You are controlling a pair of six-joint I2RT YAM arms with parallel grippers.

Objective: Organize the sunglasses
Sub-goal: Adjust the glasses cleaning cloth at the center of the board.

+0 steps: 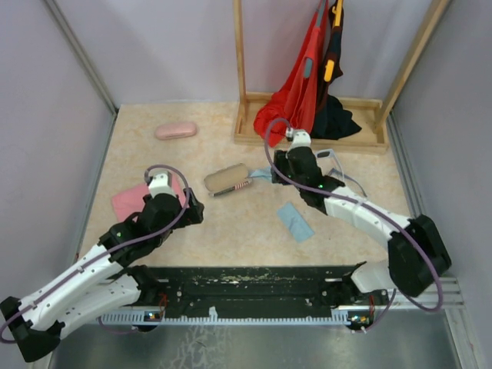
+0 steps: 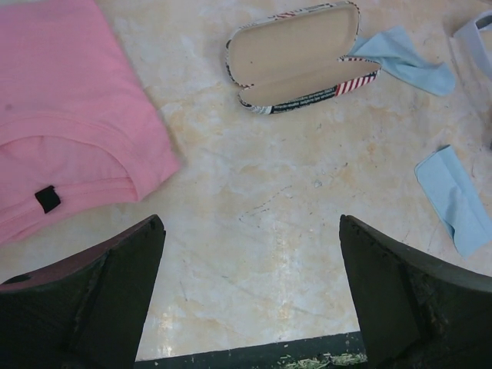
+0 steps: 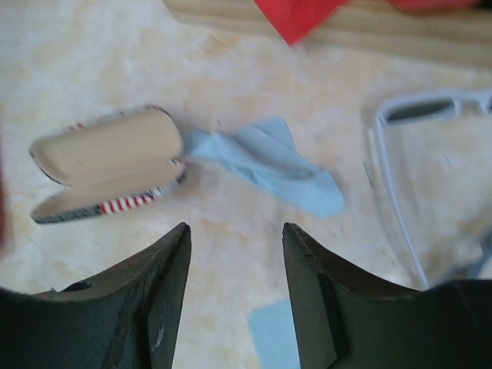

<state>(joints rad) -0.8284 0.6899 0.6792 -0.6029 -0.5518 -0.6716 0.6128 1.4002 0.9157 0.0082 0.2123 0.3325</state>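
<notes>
Two robot arms at a marbled table [image 1: 231, 231], seen from above and from both wrists; the L gripper [image 1: 192, 209] hangs over bare tabletop w/ its jaws spread wide and nothing btwn them, the corner of a pink cloth [image 1: 134, 200] just to its left; the R gripper [image 1: 280, 173] sits farther back w/ jaws parted, a clear gap showing tabletop and part of a blue cloth, gripping nothing. White-framed sunglasses [image 1: 329, 156] lie on the table to the right of the R gripper, near the base of a wooden rack [image 1: 307, 138] hung w/ a red garment [image 1: 296, 92]; in the R wrist view the sunglasses [image 3: 400, 115] rest lens-end toward the rack, one temple arm running back beside the right finger. An open flag-print glasses case [image 1: 228, 180] lies mid-table btwn the two grippers, its tan lining up and nothing inside; a crumpled blue cloth [image 1: 260, 174] touches its right end. A second blue cloth [image 1: 295, 221] lies flat nearer the arm bases, apart from the rest; a closed pink case [image 1: 175, 131] sits well back on the left.
</notes>
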